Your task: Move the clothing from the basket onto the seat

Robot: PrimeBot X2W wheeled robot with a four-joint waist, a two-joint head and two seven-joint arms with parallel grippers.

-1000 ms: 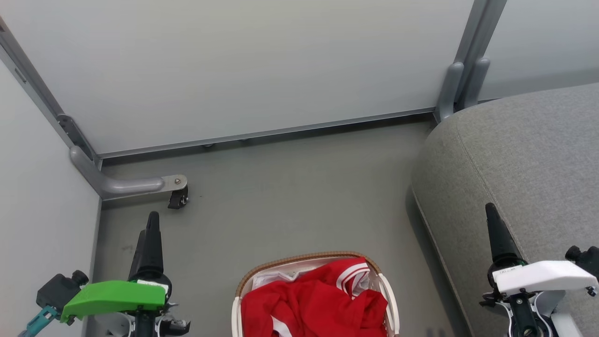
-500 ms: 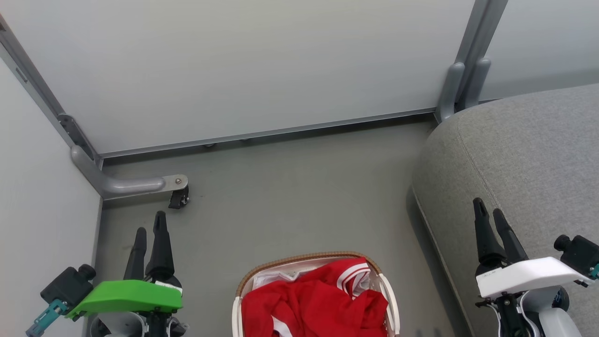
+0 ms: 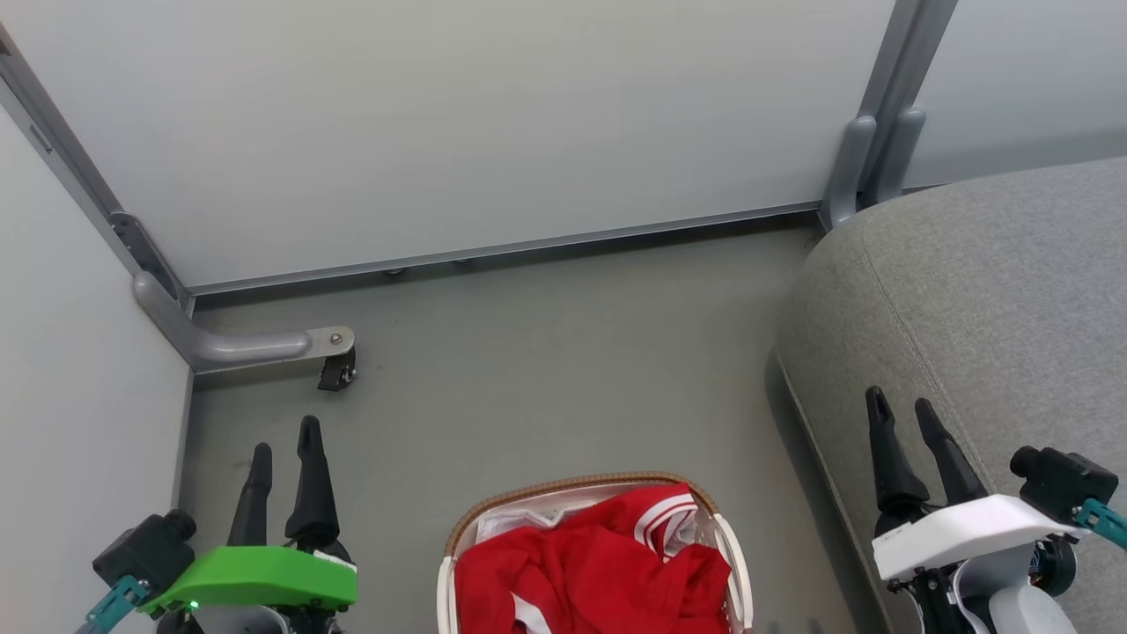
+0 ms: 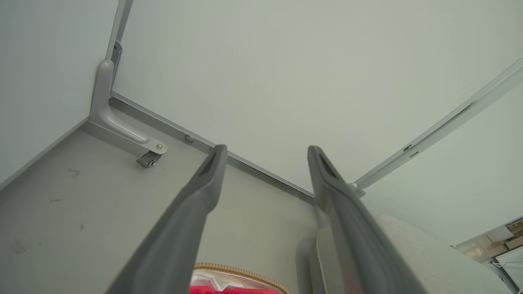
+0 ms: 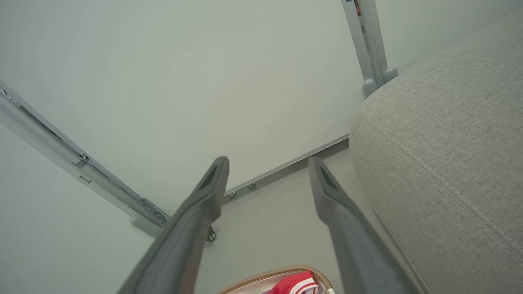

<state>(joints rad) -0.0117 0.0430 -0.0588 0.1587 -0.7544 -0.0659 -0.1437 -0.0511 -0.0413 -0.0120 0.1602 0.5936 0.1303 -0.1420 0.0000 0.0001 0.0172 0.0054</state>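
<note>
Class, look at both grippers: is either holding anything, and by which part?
Nothing is held. The left gripper and right gripper are both open and empty; the red clothing lies in the basket.

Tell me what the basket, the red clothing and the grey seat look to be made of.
Small oval white basket: probably hard plastic, smooth walls; its brown rim looks woven, by the braided texture. Crumpled bright red clothing: soft matte fabric, falling in loose creases, with white striped trim. Large grey seat: upholstered woven cloth, matte, with visible weave grain and a stitched seam.
</note>
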